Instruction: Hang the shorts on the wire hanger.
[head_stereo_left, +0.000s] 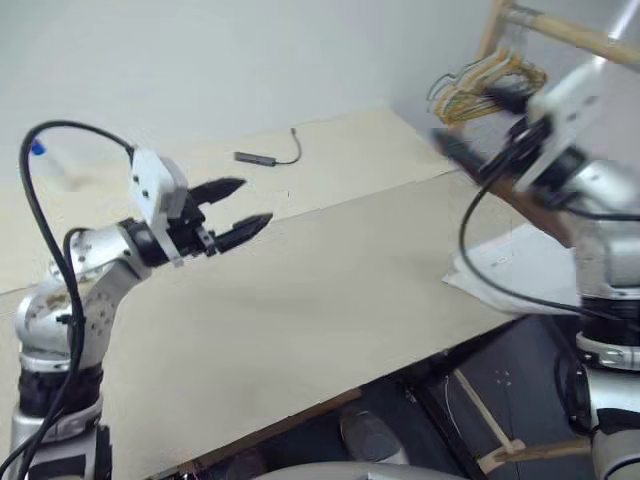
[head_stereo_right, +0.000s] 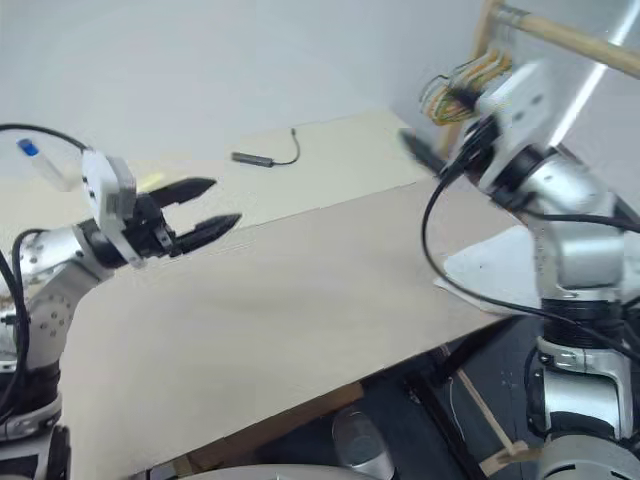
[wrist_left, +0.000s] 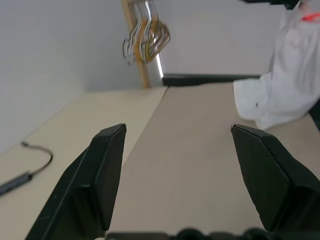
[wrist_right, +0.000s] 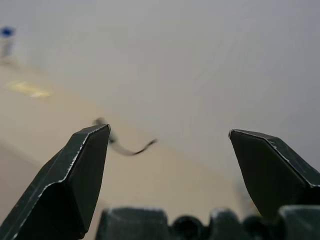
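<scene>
The white shorts (head_stereo_left: 512, 268) lie crumpled at the table's right edge, partly over it; the left wrist view shows the shorts (wrist_left: 280, 90) with a small red-orange tag (wrist_left: 310, 17). My left gripper (head_stereo_left: 256, 200) is open and empty above the table's left part, pointing toward the shorts from far off. My right gripper (head_stereo_right: 415, 150) is blurred, raised over the table's far right corner beyond the shorts. In its wrist view the right gripper (wrist_right: 170, 131) stands wide open with nothing between its fingers. Wire hangers are in view on the rail.
A bunch of yellow-green and dark hangers (head_stereo_left: 490, 85) hangs from a wooden rail (head_stereo_left: 575, 35) at the back right. A black cable with a small grey adapter (head_stereo_left: 258, 157) lies on the far part of the beige table (head_stereo_left: 330, 300). Beyond the table's near edge the floor drops away.
</scene>
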